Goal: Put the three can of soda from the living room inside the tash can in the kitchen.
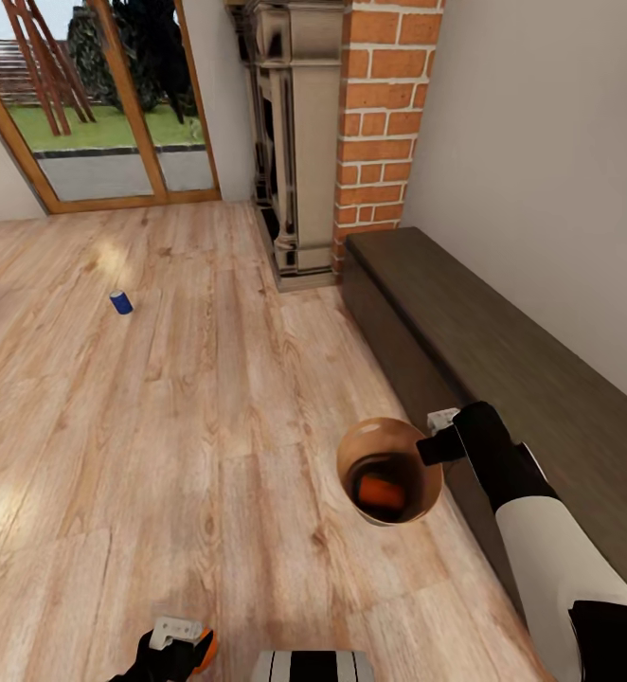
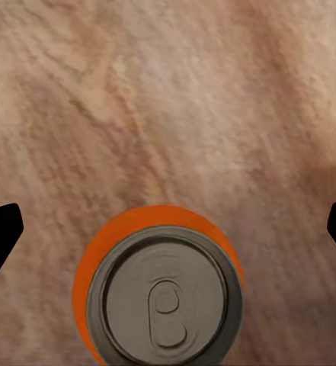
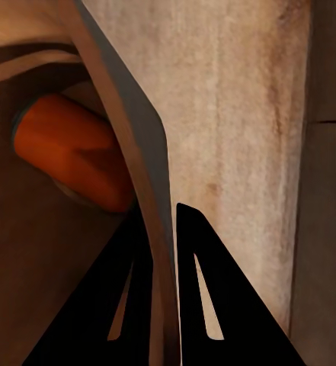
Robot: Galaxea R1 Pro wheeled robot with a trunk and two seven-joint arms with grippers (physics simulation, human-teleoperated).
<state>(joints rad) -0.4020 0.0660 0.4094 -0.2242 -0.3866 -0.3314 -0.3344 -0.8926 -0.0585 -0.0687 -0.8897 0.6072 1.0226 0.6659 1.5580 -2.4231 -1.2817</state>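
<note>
Three cans: one in bin [image 1: 351,453] | right gripper [image 3: 164,229] clamps its thin rim | left gripper [image 2: 168,221] wide open around orange can [image 2: 161,293]: light, slick, grip mid-wall | blue can [image 1: 120,302] far ahead

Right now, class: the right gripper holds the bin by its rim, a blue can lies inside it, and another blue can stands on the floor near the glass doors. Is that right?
One detail is wrong: the can inside the bin is orange, not blue, as the head view and right wrist view show. The right gripper does pinch the rim, and the blue can stands on the floor.
</note>
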